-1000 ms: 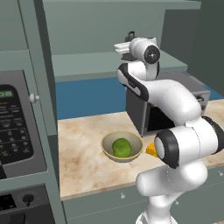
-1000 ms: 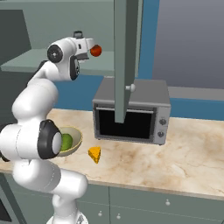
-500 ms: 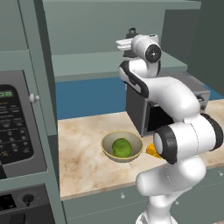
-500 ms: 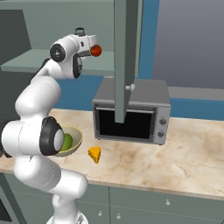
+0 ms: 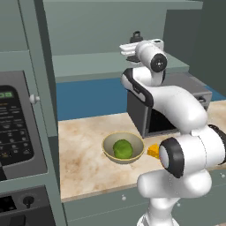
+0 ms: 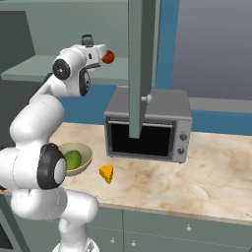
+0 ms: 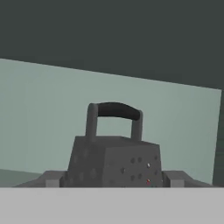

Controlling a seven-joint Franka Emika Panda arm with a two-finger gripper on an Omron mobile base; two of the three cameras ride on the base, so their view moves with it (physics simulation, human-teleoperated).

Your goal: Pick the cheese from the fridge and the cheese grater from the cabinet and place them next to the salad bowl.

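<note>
Dark grey grater [image 7: 114, 155] is held up off the cabinet shelf [image 5: 88, 64], pinched between the gripper [image 7: 114, 178] fingers, we judge. A low grip may slip or tip it. Cheese [image 6: 107, 173] lies beside the bowl [image 6: 84, 153].

The cheese grater [image 7: 114, 162] stands upright in the lower centre of the frame, its dark loop handle on top. A finger [image 7: 52, 179] sits close at each lower side of it. Behind is the cabinet's [image 7: 43, 109] pale grey-green wall.
</note>
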